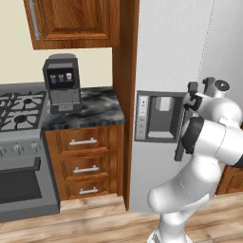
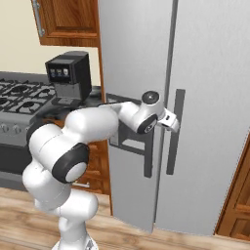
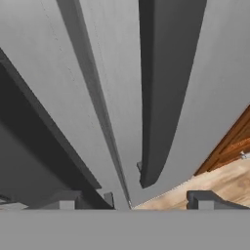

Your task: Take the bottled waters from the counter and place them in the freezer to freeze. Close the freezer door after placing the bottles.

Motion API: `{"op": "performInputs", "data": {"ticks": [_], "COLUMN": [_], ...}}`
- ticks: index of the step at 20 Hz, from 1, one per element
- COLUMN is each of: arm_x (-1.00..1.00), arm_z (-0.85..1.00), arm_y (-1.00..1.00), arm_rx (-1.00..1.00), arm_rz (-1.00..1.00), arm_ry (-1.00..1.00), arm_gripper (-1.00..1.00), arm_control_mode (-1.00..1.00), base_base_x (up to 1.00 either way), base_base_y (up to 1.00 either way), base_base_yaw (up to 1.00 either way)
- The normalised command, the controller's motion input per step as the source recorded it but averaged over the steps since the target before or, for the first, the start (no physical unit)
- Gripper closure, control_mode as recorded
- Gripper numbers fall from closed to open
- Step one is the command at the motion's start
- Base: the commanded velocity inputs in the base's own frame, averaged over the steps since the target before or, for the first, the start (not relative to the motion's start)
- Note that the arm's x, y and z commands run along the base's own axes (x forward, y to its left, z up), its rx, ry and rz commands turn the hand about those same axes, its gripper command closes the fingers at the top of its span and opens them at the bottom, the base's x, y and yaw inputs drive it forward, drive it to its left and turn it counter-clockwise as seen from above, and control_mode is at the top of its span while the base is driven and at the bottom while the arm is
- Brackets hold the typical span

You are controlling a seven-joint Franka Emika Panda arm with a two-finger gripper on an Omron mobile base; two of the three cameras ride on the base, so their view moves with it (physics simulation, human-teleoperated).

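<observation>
The freezer (image 1: 166, 57) is the tall light-grey unit with a dispenser recess (image 1: 159, 118). Its freezer door (image 2: 132, 58) stands slightly ajar, jutting out past the door beside it. The door's dark bar handle (image 2: 148, 151) runs down next to the centre seam. My gripper (image 2: 173, 122) is held close to the fridge front at the seam, between the tops of the two handles. In the hand view the gripper (image 3: 135, 200) is open, fingertips (image 3: 66, 200) wide apart with nothing between them. The dark marbled counter (image 1: 97, 109) lies left of the freezer. The bottled waters are out of view.
A black coffee machine (image 1: 61, 83) stands on the counter beside a grey gas stove (image 1: 19, 111). Wooden drawers (image 1: 85, 161) sit below and a wooden cabinet (image 1: 71, 21) hangs above. The right fridge door (image 2: 215, 97) has its own handle (image 2: 174, 132). More wooden cabinets (image 2: 239, 195) flank the fridge's right.
</observation>
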Motion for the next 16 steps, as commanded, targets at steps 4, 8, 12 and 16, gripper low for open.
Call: {"op": "performInputs", "data": {"ticks": [4, 8, 12, 16], "arm_x": [0.06, -0.50, -0.72, -0.14], "arm_z": [0.32, 0.66, 0.53, 0.34], "arm_y": [0.00, 0.00, 0.05, 0.26], "arm_rx": [0.02, 0.11, 0.06, 0.02], "arm_rz": [0.01, 0.00, 0.00, 0.00], "arm_ry": [0.00, 0.00, -0.05, -0.04], "arm_gripper": [-1.00, -1.00, -1.00, -1.00], "arm_control_mode": [-1.00, -1.00, -1.00, -1.00], "base_base_x": [0.00, 0.00, 0.00, 0.00], "base_base_y": [0.00, 0.00, 0.00, 0.00], "base_base_yaw": [0.00, 0.00, 0.00, 0.00]}}
